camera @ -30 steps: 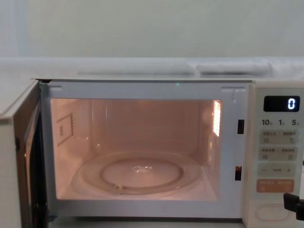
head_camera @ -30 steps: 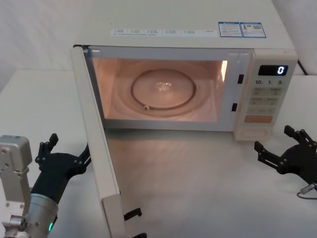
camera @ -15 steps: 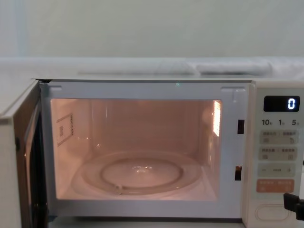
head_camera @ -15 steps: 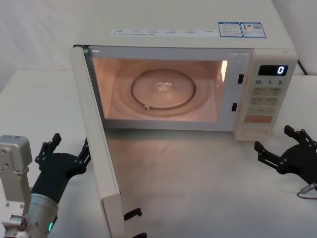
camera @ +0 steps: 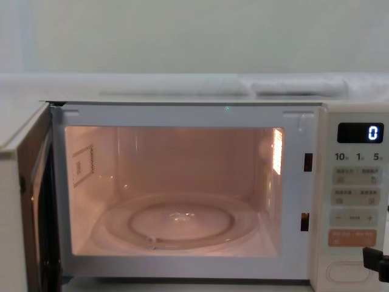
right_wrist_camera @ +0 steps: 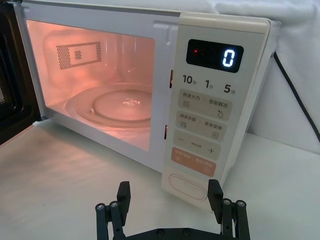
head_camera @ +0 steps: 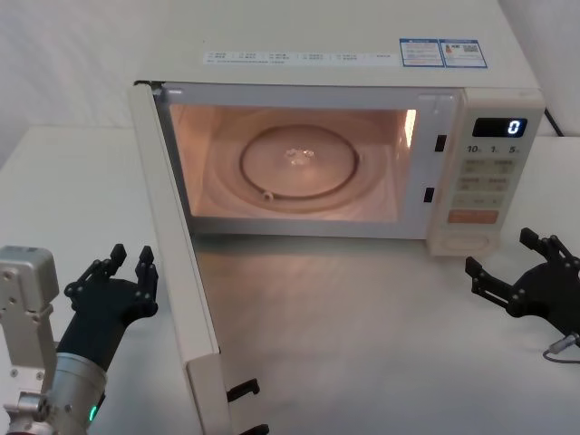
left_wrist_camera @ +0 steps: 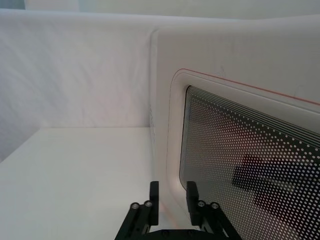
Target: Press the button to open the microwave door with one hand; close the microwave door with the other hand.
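The microwave door (head_camera: 177,272) stands swung wide, cavity lit. The left end effector (head_camera: 122,281), fingers parted and empty, sits at the door's 9 o'clock to push it shut. The right end effector (head_camera: 526,276), spread empty, rests at 5 o'clock below the button (head_camera: 468,243).

black blocky plastic left gripper (head_camera: 128,268) with notched fingers, silver-grey wrist block, tiny green light at 6 o'clock, matching black right gripper (head_camera: 523,272), thin grey cable underneath
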Controlling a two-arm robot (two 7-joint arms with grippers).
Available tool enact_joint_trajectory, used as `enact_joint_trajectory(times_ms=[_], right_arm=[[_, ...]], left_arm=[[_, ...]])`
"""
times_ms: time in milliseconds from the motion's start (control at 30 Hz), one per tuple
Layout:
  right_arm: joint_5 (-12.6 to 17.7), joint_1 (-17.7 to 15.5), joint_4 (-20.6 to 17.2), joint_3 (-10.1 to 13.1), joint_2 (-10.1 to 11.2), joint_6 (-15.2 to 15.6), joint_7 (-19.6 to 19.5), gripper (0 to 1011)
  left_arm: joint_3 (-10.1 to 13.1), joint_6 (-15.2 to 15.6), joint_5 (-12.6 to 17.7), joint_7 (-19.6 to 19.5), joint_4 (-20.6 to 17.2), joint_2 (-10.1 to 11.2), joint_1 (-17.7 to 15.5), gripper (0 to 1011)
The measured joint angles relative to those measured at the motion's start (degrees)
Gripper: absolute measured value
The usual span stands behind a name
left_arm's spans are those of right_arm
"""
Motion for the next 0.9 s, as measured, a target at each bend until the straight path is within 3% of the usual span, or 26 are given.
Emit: enact_joint_trajectory(times_ms=[133,400,900], right_arm=[[0.0,0.0,0.0,0.0,0.0,0.0,0.0,1000],[0.0,0.0,0.0,0.0,0.0,0.0,0.0,1000],[0.0,0.0,0.0,0.0,0.0,0.0,0.0,1000]], left_arm=[[0.0,0.0,0.0,0.0,0.0,0.0,0.0,277],[0.0,0.0,0.0,0.0,0.0,0.0,0.0,0],[0.0,0.0,0.0,0.0,0.0,0.0,0.0,0]])
